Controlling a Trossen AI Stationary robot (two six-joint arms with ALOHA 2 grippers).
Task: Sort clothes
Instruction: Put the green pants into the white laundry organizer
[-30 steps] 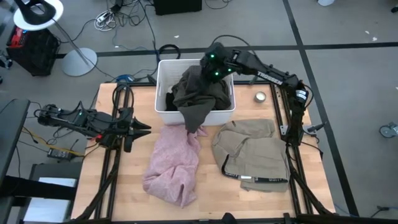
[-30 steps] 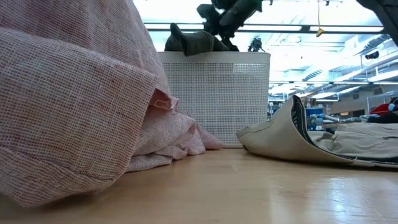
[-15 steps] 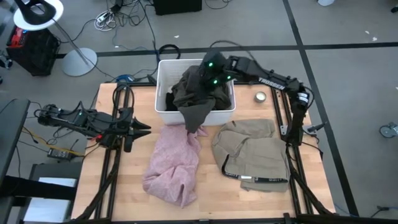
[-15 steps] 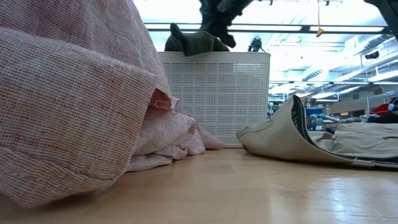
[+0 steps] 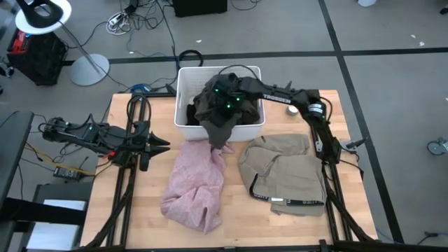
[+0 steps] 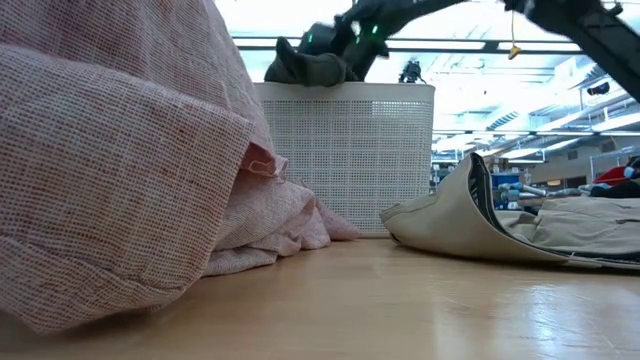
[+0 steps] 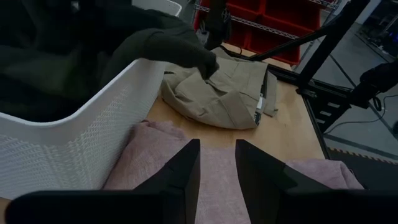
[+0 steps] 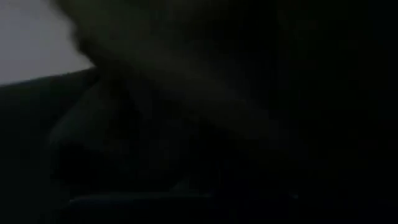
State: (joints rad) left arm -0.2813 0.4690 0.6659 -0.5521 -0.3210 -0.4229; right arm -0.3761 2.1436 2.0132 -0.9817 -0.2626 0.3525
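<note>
The right arm reaches across the light wooden desk (image 5: 140, 203) and its right gripper (image 5: 227, 100) is down in the white plastic bin with the mesh sides (image 5: 183, 89). It is pushed into the dark olive-brown soft garment (image 5: 218, 112) that fills the bin. I cannot tell if its fingers are wide or closed, because its own camera shows only dark cloth pressed close.

One end of the olive-brown garment hangs over the near wall of the bin, above the pale pink woven garment (image 5: 196, 185). The pink one lies crumpled on the desk, just in front of the bin. In the low view it fills the near side, with the bin (image 6: 350, 150) behind it and the dark cloth (image 6: 315, 68) poking out of the top.

The light grey-beige garment with a dark waistband (image 5: 283, 171) lies flat on the desk beside the pink one, near the right arm's base.

The left gripper (image 5: 155, 145) waits at the left edge of the desk. Its fingers (image 7: 180, 177) are only a little apart and hold nothing.
</note>
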